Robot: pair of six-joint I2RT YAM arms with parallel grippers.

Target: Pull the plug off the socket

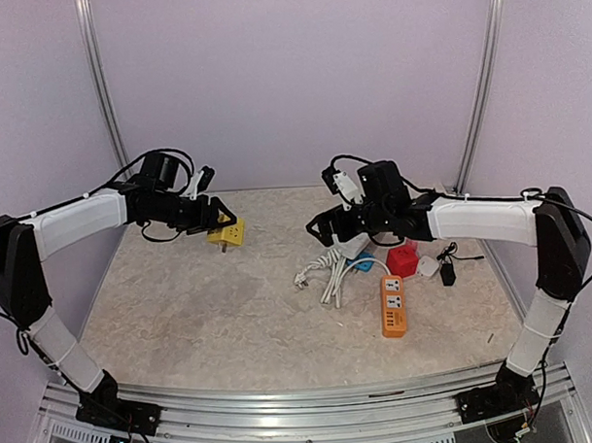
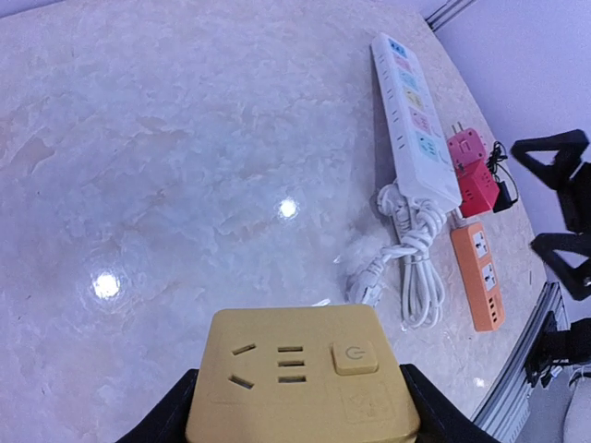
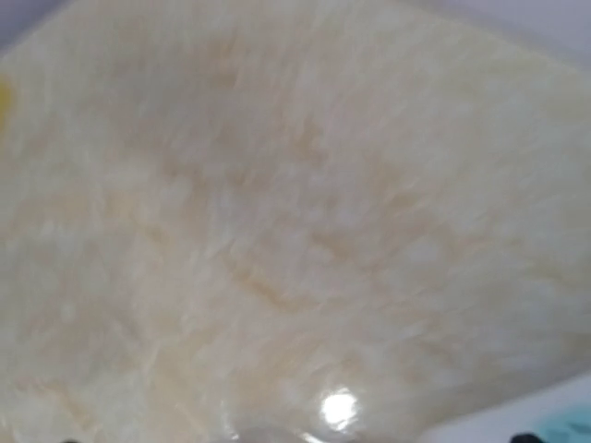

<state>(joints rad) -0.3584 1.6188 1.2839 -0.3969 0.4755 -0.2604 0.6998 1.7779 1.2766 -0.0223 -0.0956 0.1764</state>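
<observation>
The yellow socket block [image 2: 300,383] is held clamped by the left gripper [image 1: 214,222] at the far left, and no plug is seen in its face, so the pull is judged done. The right gripper [image 1: 325,224] is poised over the white power strip [image 2: 413,120] right of centre; it is fully open.

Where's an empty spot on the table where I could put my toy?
The big bare patch of table on the left and middle, between the yellow socket and the white cord bundle. The right side is crowded: the cords, orange power strip and red cube sit close together.
</observation>
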